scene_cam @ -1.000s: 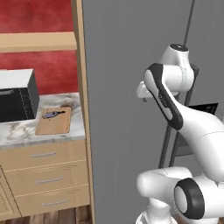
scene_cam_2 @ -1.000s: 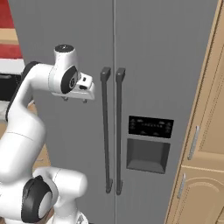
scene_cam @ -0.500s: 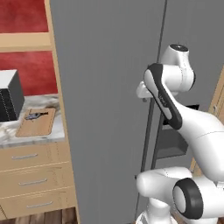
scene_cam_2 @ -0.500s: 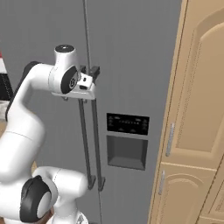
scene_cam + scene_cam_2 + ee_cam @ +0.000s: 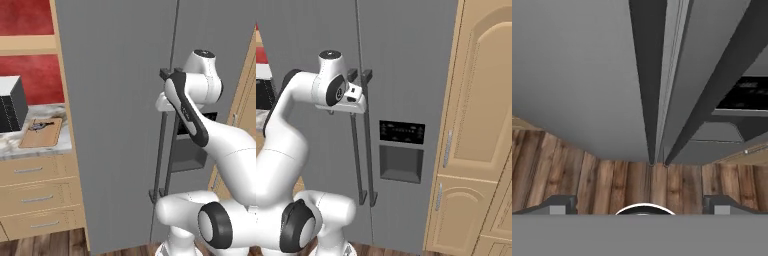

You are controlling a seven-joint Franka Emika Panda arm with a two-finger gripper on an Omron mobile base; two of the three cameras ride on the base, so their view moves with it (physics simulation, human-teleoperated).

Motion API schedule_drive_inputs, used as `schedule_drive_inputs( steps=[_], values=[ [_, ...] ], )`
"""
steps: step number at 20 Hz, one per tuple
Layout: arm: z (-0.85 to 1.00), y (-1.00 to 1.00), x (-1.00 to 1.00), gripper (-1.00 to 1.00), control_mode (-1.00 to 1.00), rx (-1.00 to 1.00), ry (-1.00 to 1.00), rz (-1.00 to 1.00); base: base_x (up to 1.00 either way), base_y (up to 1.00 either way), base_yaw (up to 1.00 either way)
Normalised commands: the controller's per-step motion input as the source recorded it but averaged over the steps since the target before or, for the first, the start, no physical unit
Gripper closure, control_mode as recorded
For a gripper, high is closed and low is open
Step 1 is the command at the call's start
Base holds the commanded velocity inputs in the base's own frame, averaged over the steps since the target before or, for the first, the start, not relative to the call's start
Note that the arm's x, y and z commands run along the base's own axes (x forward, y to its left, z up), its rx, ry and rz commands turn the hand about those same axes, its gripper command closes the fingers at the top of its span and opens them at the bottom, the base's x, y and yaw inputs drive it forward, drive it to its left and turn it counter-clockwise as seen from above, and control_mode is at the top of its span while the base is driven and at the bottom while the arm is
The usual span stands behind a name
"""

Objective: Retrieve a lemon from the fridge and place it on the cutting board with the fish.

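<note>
The fridge (image 5: 406, 60) is shut, so the lemon can't be seen yet. The gripper (image 5: 639, 202) is spread wide, empty, centre-left in the right base view. It should square up on the left handle (image 5: 354, 145) before clamping. The cutting board (image 5: 42, 132) sits mid-left.

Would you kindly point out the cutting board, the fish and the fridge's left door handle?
cutting board (image 5: 42, 136): left base view, bare wood at its middle.
fish (image 5: 42, 125): left base view, its dark body.
left door handle (image 5: 355, 155): right base view, middle of the bar.
</note>
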Motion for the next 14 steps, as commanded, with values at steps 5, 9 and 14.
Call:
schedule_drive_inputs(
  steps=[5,9,14],
  values=[
    [0.00,0.00,0.00,-1.00,1.00,0.00,0.00,0.00,-0.52,-0.28,0.00],
    [0.00,0.00,0.00,-1.00,1.00,0.00,0.00,0.00,-0.11,-0.49,0.00],
    [0.00,0.00,0.00,-1.00,1.00,0.00,0.00,0.00,0.02,-0.26,0.00]
  ],
)
